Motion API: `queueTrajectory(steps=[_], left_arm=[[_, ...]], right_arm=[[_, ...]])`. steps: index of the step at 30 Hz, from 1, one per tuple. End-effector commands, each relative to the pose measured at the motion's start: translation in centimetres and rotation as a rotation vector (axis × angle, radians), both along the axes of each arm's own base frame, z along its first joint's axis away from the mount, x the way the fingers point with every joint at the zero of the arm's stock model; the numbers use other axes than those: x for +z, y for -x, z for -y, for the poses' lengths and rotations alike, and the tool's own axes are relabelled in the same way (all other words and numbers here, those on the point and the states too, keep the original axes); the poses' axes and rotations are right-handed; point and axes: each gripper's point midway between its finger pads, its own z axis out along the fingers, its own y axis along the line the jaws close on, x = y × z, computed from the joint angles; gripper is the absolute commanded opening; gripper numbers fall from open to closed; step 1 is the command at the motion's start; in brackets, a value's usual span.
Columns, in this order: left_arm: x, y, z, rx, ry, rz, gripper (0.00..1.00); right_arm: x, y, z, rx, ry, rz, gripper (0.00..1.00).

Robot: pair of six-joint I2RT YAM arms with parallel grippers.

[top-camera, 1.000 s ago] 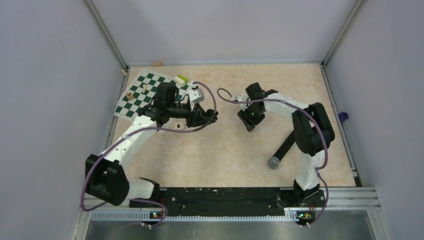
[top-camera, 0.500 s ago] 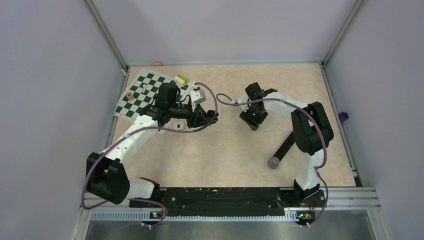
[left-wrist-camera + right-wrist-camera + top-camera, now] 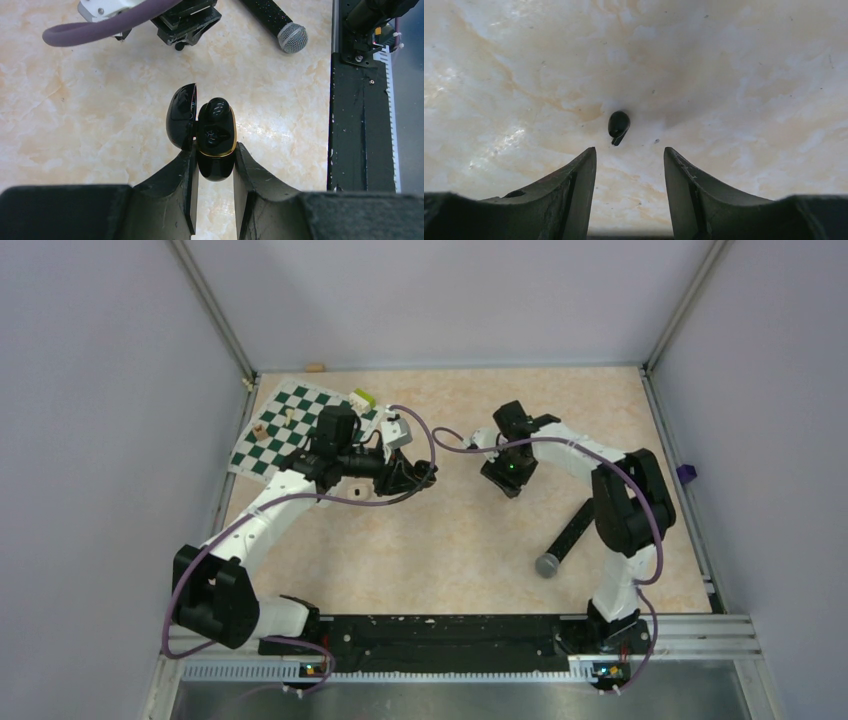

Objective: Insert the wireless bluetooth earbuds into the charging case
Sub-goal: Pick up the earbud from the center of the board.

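Right jaws stand open, empty, above the middle of the table (image 3: 734, 70). One earbud (image 3: 618, 125) lies just ahead, centred between them, long axis along their reach. Left jaws clamp the open charging case (image 3: 216, 140).

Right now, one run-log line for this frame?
left gripper: shut on charging case, lid open | right gripper: open, above earbud lying on table, not touching | that earbud: not yet in case
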Motion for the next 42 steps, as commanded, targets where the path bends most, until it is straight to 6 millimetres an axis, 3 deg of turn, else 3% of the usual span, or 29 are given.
queueTrajectory(steps=[1, 8, 14, 24, 32, 37, 42], left_arm=[[1.0, -0.2, 0.4, -0.018, 0.019, 0.029, 0.00], [1.0, -0.2, 0.3, -0.017, 0.015, 0.032, 0.00], [0.9, -0.1, 0.3, -0.018, 0.013, 0.034, 0.00], [1.0, -0.1, 0.3, -0.021, 0.016, 0.034, 0.00], [1.0, -0.1, 0.3, -0.021, 0.016, 0.033, 0.00], [0.9, -0.1, 0.3, -0.022, 0.014, 0.032, 0.00], [0.8, -0.1, 0.3, -0.023, 0.013, 0.033, 0.00]], right_arm=[[4.5, -0.7, -2.5, 0.115, -0.099, 0.089, 0.52], [2.6, -0.8, -3.6, 0.097, -0.002, 0.014, 0.54], [1.5, -1.0, -3.3, 0.065, 0.053, -0.045, 0.53], [-0.8, 0.2, -2.6, 0.119, 0.157, -0.102, 0.51], [-1.2, -0.4, -2.9, 0.148, 0.185, -0.071, 0.46], [-1.2, -0.6, -3.2, 0.170, 0.199, -0.047, 0.32], [-0.3, -1.2, -4.0, 0.192, 0.182, 0.026, 0.08]])
